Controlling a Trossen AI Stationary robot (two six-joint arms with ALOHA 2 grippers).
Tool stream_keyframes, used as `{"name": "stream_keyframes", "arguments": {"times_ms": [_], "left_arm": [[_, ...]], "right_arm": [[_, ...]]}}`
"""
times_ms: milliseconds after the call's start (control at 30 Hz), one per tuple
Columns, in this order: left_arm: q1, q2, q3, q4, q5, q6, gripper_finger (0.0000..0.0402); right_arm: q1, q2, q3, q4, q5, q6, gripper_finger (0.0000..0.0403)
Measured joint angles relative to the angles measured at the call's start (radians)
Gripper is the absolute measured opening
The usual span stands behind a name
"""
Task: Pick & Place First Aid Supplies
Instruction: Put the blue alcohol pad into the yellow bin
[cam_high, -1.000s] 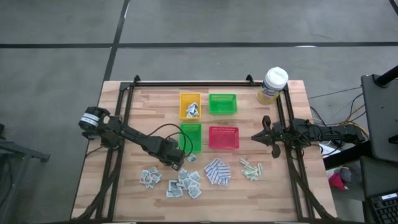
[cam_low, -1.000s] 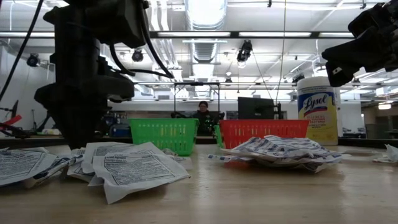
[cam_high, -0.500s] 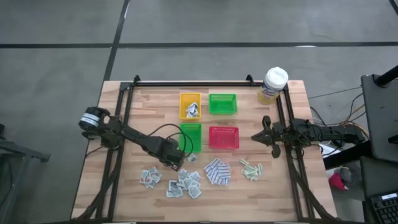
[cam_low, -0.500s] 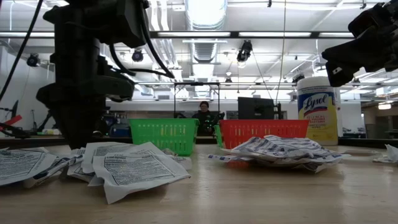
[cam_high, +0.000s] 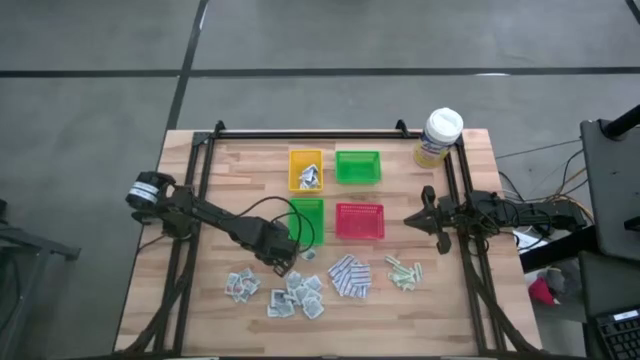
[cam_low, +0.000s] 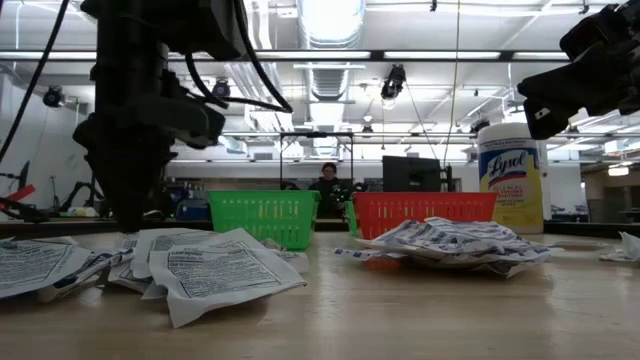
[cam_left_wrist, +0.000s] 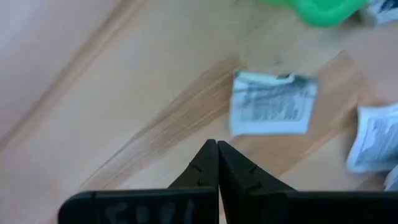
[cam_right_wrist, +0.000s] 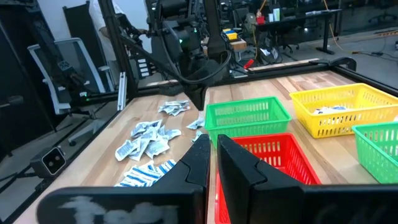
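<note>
My left gripper points down, shut with nothing between its fingers, just above the wood beside the near green tray. One white sachet lies flat on the table just beyond the fingertips, untouched. More white-grey sachets lie in a loose heap near the front edge. The blue-and-white pads and pale green strips lie to their right. My right gripper waits level at the right side, shut and holding nothing.
Four small trays stand mid-table: a yellow one holding a few sachets, a far green one, the near green one and a red one. A yellow canister stands at the far right corner. A person sits beyond the table.
My left gripper has risen a little straight up from the table beside the sachet heap, with nothing in it. The sachets lie where they were.
</note>
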Motion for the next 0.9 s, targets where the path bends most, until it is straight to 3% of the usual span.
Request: {"name": "stream_keyframes", "arguments": {"times_ms": [200, 500, 900], "left_arm": [[-0.001, -0.051, 0.059, -0.17, -0.004, 0.031, 0.0], [-0.002, -0.118, 0.127, -0.272, -0.019, 0.042, 0.0], [-0.004, -0.13, 0.249, -0.268, -0.019, 0.354, 0.0]], "right_arm": [[0.0, 0.0, 0.0, 0.0, 0.0, 0.0, 0.0028], [0.0, 0.0, 0.0, 0.0, 0.0, 0.0, 0.0028], [0.0, 0.0, 0.0, 0.0, 0.0, 0.0, 0.0028]]}}
